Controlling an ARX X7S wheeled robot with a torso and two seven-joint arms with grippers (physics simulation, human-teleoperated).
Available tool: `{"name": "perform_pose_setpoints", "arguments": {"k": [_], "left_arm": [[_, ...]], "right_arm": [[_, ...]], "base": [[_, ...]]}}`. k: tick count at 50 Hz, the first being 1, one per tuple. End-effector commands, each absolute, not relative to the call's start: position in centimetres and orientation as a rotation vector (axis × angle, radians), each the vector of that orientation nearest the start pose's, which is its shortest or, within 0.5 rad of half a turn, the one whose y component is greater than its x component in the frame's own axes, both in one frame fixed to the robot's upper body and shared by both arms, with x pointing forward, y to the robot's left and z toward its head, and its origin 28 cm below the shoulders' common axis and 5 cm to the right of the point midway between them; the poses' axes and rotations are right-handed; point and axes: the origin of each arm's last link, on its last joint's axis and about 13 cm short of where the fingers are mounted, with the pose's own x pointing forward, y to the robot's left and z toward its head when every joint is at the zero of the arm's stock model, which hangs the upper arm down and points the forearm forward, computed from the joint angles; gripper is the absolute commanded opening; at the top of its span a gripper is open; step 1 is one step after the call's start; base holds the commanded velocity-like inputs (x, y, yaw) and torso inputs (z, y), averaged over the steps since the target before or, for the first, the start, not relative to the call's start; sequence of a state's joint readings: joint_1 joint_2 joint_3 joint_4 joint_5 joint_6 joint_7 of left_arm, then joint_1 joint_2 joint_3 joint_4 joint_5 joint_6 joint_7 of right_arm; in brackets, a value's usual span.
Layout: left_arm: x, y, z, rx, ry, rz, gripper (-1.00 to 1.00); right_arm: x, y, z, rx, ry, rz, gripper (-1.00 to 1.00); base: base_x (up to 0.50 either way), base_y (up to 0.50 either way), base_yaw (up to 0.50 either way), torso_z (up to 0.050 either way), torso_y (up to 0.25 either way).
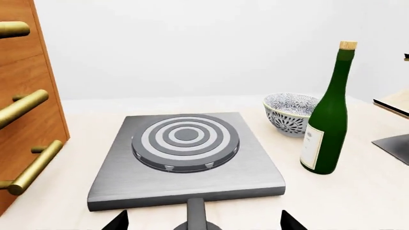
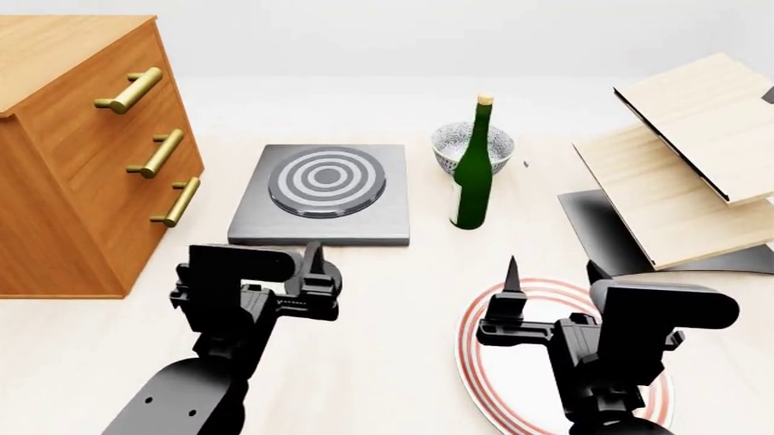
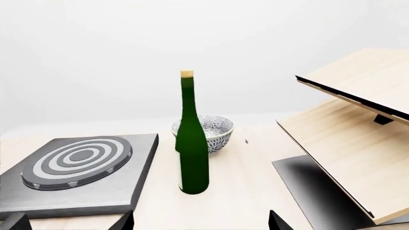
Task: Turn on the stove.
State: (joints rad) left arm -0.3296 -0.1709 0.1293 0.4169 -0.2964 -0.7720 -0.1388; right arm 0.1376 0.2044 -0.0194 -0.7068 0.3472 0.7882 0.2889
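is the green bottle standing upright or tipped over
Upright. The green bottle stands on its base on the table, corked neck pointing straight up, beside the stove and in front of the patterned bowl.

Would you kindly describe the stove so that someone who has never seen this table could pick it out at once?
Start from the wooden drawer cabinet with brass handles at the table's left. Just to its right lies the stove, a flat square dark grey slab, with a green bottle and a patterned bowl on its other side. Its raised pale and dark concentric rings set it apart.
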Motion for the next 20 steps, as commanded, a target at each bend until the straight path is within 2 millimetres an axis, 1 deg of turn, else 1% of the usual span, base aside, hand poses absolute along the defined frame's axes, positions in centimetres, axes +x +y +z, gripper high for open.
{"name": "perform_pose_setpoints", "arguments": {"k": [1,12,20], "left_arm": [[22.76,21.15,13.39,-0.009,0.067,-0.116,1.00],[22.19,21.17,12.77,-0.004,0.081,-0.102,1.00],[22.25,21.20,12.69,-0.006,0.087,-0.103,1.00]], "right_arm": [[20.33,-10.58,13.12,0.030,-0.012,-0.031,1.00],[20.43,-10.64,13.03,0.028,0.002,-0.027,1.00],[20.44,-10.61,13.10,0.028,-0.001,-0.025,1.00]], "base": [[0.00,0.00,0.00,0.000,0.000],[0.00,0.00,0.00,0.000,0.000],[0.00,0.00,0.00,0.000,0.000]]}}
